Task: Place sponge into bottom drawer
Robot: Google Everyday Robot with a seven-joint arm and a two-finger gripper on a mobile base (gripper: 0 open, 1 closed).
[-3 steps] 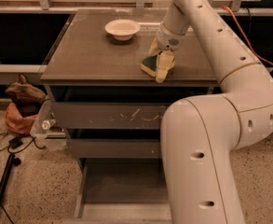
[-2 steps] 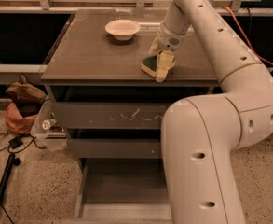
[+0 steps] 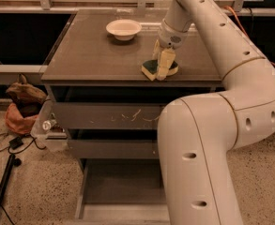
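Note:
The sponge [image 3: 150, 68], dark green on top with pale yellow foam at its edge, lies near the front edge of the cabinet top [image 3: 95, 55], right of the middle. My gripper [image 3: 163, 63] reaches down from the arm and stands on the sponge, its fingers [image 3: 165, 62] closed across it. The sponge sits on the surface, slightly tilted. The bottom drawer [image 3: 123, 189] is pulled out below, a shallow grey tray with a bare floor. My big white arm covers its right part.
A white bowl [image 3: 123, 29] stands at the back of the cabinet top. The scratched-front top drawer [image 3: 109, 116] and the middle drawer [image 3: 109, 149] are shut. A brown and orange bag [image 3: 23, 102], a bottle [image 3: 47, 124] and cables [image 3: 5, 146] lie left of the cabinet.

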